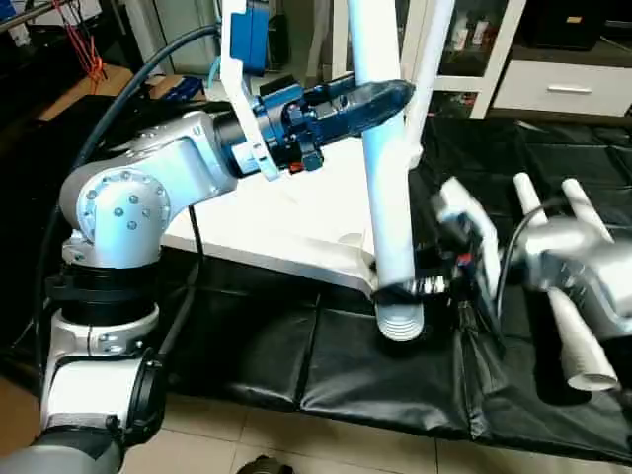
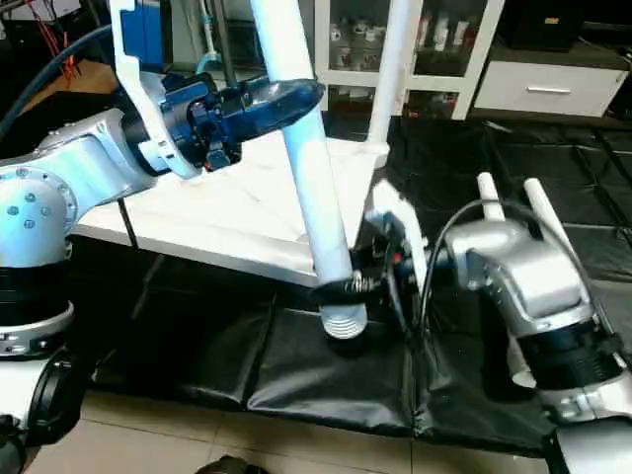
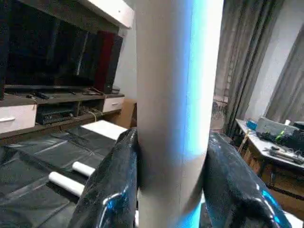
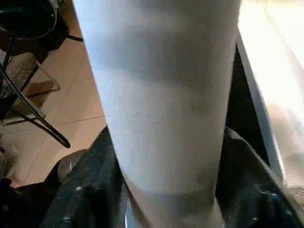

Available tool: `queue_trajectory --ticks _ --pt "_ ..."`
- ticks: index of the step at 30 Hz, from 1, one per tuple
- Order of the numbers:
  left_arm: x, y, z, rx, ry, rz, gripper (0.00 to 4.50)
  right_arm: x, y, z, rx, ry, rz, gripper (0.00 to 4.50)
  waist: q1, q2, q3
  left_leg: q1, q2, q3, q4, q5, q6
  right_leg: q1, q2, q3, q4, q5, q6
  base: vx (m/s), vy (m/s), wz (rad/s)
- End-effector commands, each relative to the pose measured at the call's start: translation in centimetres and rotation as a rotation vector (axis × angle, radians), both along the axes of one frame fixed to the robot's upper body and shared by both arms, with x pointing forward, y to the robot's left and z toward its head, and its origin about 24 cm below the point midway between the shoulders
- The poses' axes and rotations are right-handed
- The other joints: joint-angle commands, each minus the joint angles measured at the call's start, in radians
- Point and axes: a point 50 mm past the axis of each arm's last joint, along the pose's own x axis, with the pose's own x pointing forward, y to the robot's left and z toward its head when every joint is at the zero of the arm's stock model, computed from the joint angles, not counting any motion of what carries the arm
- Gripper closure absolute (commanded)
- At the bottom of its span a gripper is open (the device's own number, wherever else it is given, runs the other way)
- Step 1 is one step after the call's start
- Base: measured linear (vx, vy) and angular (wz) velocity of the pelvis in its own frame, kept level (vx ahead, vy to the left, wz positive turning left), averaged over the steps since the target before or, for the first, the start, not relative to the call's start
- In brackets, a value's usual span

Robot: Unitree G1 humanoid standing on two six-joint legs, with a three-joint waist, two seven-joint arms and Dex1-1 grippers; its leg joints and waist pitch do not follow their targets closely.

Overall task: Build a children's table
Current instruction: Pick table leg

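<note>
Even indoor light is seen. A blue glare is cast along the leg [image 3: 178, 109] at 12 o'clock, and the right forearm [image 1: 553, 262] at 3 o'clock is smeared by motion blur.

Beige tiled floor [image 1: 296, 439], white glass-door cabinet [image 2: 425, 39], grey curtains [image 3: 256, 61] behind.

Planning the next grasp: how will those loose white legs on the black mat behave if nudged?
The loose legs are round tubes lying flat on the black mat, so they probably roll. Tapered, they would likely curve rather than roll straight. Hollow open ends suggest they're light.
</note>
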Motion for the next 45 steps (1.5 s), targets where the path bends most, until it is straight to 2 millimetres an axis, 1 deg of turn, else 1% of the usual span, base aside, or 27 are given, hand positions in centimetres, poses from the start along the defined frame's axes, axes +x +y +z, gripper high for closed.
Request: queue_trajectory --ticks 1,4,12,13,14,18,22,23,25,26,28,30,31,32,33,34,35,36,37,38,39,40,41,42,43,44,45 --pt "-0.1 -0.3 0.8 0.010 -0.030 -0.009 2.89 -0.1 0.3 0.3 -0.002 -0.021 0.010 2.13 0.001 -0.016 -0.082 0.031 0.099 -0.054 -0.066 -0.101 0.036 0.040 -0.105 0.059 -0.068 -0.157 -0.241 0.000 0.000 0.00" --pt "-0.1 -0.3 0.9 0.009 -0.032 -0.010 2.89 -0.1 0.4 0.1 -0.003 -0.017 0.010 2.42 0.001 -0.015 -0.082 0.031 0.099 -0.054 -0.066 -0.102 0.032 0.040 -0.106 0.059 -0.069 -0.162 -0.240 0.000 0.000 0.00" --pt "-0.2 -0.2 0.8 0.029 -0.037 -0.009 2.89 0.1 0.4 0.1 0.002 -0.023 -0.007 2.50 0.002 -0.014 -0.083 0.031 0.099 -0.055 -0.067 -0.103 0.032 0.040 -0.105 0.059 -0.068 -0.155 -0.242 0.000 0.000 0.00" --pt "0.1 -0.2 0.7 0.042 -0.033 0.023 2.89 0.2 0.4 0.1 0.006 -0.026 -0.012 2.50 0.001 -0.014 -0.082 0.032 0.100 -0.055 -0.067 -0.103 0.032 0.040 -0.105 0.059 -0.068 -0.154 -0.241 0.000 0.000 0.00" --pt "0.3 -0.2 0.6 0.050 -0.030 0.047 2.33 0.2 0.5 0.1 0.008 -0.028 -0.015 2.51 0.001 -0.014 -0.082 0.032 0.100 -0.055 -0.067 -0.109 0.030 0.039 -0.105 0.059 -0.068 -0.159 -0.241 0.000 0.000 0.00" --pt "0.7 0.4 0.6 0.024 0.010 0.070 2.10 0.7 0.5 0.3 0.028 -0.055 -0.066 2.52 0.000 -0.016 -0.083 0.031 0.097 -0.054 -0.066 -0.101 0.031 0.039 -0.106 0.059 -0.068 -0.156 -0.241 0.000 0.000 0.00" --pt "0.6 1.0 0.6 0.004 0.026 0.077 1.74 2.0 0.7 1.1 0.095 -0.101 -0.184 2.56 -0.002 -0.013 -0.085 0.031 0.098 -0.055 -0.067 -0.094 0.022 0.037 -0.105 0.057 -0.064 -0.138 -0.247 0.000 0.000 0.00" --pt "0.6 1.3 0.4 -0.003 0.035 0.086 1.54 2.5 0.6 1.4 0.124 -0.115 -0.232 2.56 -0.003 -0.013 -0.084 0.033 0.097 -0.054 -0.067 -0.102 0.018 0.037 -0.104 0.058 -0.065 -0.139 -0.247 0.000 0.000 0.00" --pt "0.7 1.4 0.4 -0.008 0.039 0.093 1.47 2.7 0.6 1.6 0.134 -0.122 -0.251 2.56 -0.002 -0.012 -0.085 0.034 0.097 -0.055 -0.068 -0.096 0.014 0.037 -0.105 0.058 -0.064 -0.132 -0.246 0.000 0.000 0.00" --pt "0.7 1.6 0.4 -0.014 0.039 0.104 1.47 3.0 0.6 1.7 0.141 -0.139 -0.280 2.56 -0.001 -0.006 -0.085 0.034 0.098 -0.055 -0.068 -0.097 0.010 0.036 -0.106 0.058 -0.063 -0.133 -0.247 0.000 0.000 0.00" --pt "0.8 1.7 0.4 -0.018 0.038 0.110 1.20 3.1 0.6 1.8 0.143 -0.147 -0.295 2.57 0.000 -0.008 -0.085 0.037 0.096 -0.052 -0.069 -0.111 0.003 0.035 -0.102 0.058 -0.066 -0.135 -0.245 0.000 0.000 0.00" --pt "1.1 2.7 0.3 -0.043 0.019 0.161 1.06 4.8 -0.2 2.2 0.141 -0.222 -0.484 2.57 -0.004 0.008 -0.085 0.034 0.096 -0.056 -0.071 -0.112 -0.010 0.034 -0.104 0.056 -0.063 -0.125 -0.242 0.000 0.000 0.00" --pt "1.3 3.2 0.0 -0.033 -0.001 0.201 1.04 5.4 -0.7 2.3 0.125 -0.256 -0.565 2.57 -0.012 0.008 -0.084 0.038 0.094 -0.055 -0.074 -0.135 -0.030 0.029 -0.098 0.054 -0.067 -0.140 -0.236 0.000 0.000 0.00" --pt "1.5 3.4 -0.3 -0.018 -0.014 0.229 0.99 5.7 -0.9 2.4 0.117 -0.276 -0.610 2.57 -0.016 0.000 -0.082 0.036 0.093 -0.054 -0.077 -0.151 -0.038 0.035 -0.099 0.056 -0.070 -0.154 -0.226 0.000 0.000 0.00" --pt "2.2 3.9 -1.9 0.084 -0.062 0.315 0.88 6.2 -1.7 2.3 0.077 -0.328 -0.713 2.58 -0.011 0.011 -0.083 0.040 0.093 -0.057 -0.075 -0.154 -0.036 0.032 -0.103 0.059 -0.077 -0.168 -0.213 0.000 0.000 0.00" --pt "2.2 3.9 -1.9 0.084 -0.062 0.315 0.74 6.2 -1.7 2.3 0.077 -0.328 -0.713 2.59 -0.017 0.008 -0.081 0.037 0.093 -0.055 -0.076 -0.154 -0.039 0.033 -0.100 0.059 -0.075 -0.173 -0.202 0.000 0.000 0.00" --pt "2.5 4.1 -2.8 0.146 -0.088 0.349 0.74 6.4 -2.0 2.2 0.056 -0.352 -0.760 2.59 -0.015 0.007 -0.084 0.039 0.092 -0.055 -0.076 -0.146 -0.036 0.034 -0.101 0.058 -0.076 -0.172 -0.191 0.000 0.000 0.00" --pt "2.9 4.3 -4.3 0.220 -0.083 0.379 0.63 6.4 -2.4 2.1 0.045 -0.377 -0.800 2.59 -0.021 0.010 -0.084 0.039 0.091 -0.052 -0.075 -0.145 -0.038 0.034 -0.099 0.059 -0.071 -0.167 -0.192 0.000 0.000 0.00" --pt "2.9 4.3 -4.3 0.220 -0.083 0.379 0.63 6.4 -2.4 2.1 0.045 -0.377 -0.800 2.59 -0.020 0.012 -0.086 0.039 0.091 -0.053 -0.075 -0.143 -0.034 0.035 -0.099 0.058 -0.073 -0.167 -0.185 0.000 0.000 0.00" --pt "3.3 4.3 -6.5 0.331 -0.086 0.405 0.63 6.2 -2.7 1.8 0.018 -0.403 -0.833 2.59 -0.020 0.016 -0.087 0.039 0.093 -0.055 -0.076 -0.134 -0.031 0.034 -0.099 0.057 -0.074 -0.148 -0.190 0.000 0.000 0.00" --pt "3.4 4.2 -7.9 0.399 -0.084 0.413 0.63 6.0 -2.9 1.6 0.004 -0.416 -0.849 2.59 -0.021 0.018 -0.086 0.040 0.095 -0.055 -0.078 -0.140 -0.032 0.032 -0.098 0.058 -0.074 -0.145 -0.186 0.000 0.000 0.00" --pt "3.4 4.2 -7.9 0.399 -0.084 0.413 0.63 6.0 -2.9 1.6 0.004 -0.416 -0.849 2.59 -0.025 0.015 -0.088 0.041 0.095 -0.055 -0.079 -0.142 -0.032 0.034 -0.096 0.057 -0.068 -0.123 -0.188 0.000 0.000 0.00" --pt "3.8 3.9 -13.1 0.732 -0.142 0.412 0.63 5.3 -3.1 1.0 0.000 -0.416 -0.901 2.59 -0.025 0.021 -0.088 0.041 0.095 -0.055 -0.079 -0.144 -0.031 0.033 -0.098 0.057 -0.072 -0.110 -0.192 0.000 0.000 0.00" --pt "3.8 3.9 -13.1 0.732 -0.142 0.412 0.63 5.3 -3.1 1.0 0.000 -0.416 -0.901 2.59 -0.025 0.026 -0.084 0.039 0.094 -0.059 -0.081 -0.149 -0.020 0.031 -0.093 0.060 -0.081 -0.122 -0.171 0.000 0.000 0.00" --pt "3.6 3.6 -15.4 0.829 -0.148 0.370 0.63 4.8 -2.8 0.8 0.014 -0.409 -0.907 2.59 -0.034 0.040 -0.091 0.040 0.090 -0.058 -0.079 -0.152 -0.030 0.037 -0.098 0.057 -0.065 -0.099 -0.172 0.000 0.000 0.00" --pt "3.6 3.2 -16.9 0.858 -0.141 0.340 0.63 4.4 -2.3 0.5 0.029 -0.399 -0.905 2.59 -0.042 0.033 -0.089 0.039 0.091 -0.058 -0.079 -0.153 -0.021 0.038 -0.098 0.059 -0.075 -0.089 -0.168 0.000 0.000 0.00" --pt "3.6 3.1 -17.1 0.856 -0.138 0.336 0.63 4.4 -2.2 0.5 0.031 -0.398 -0.904 2.59 -0.048 0.034 -0.093 0.034 0.090 -0.059 -0.079 -0.146 -0.017 0.045 -0.102 0.058 -0.070 -0.074 -0.181 0.000 0.000 0.00"
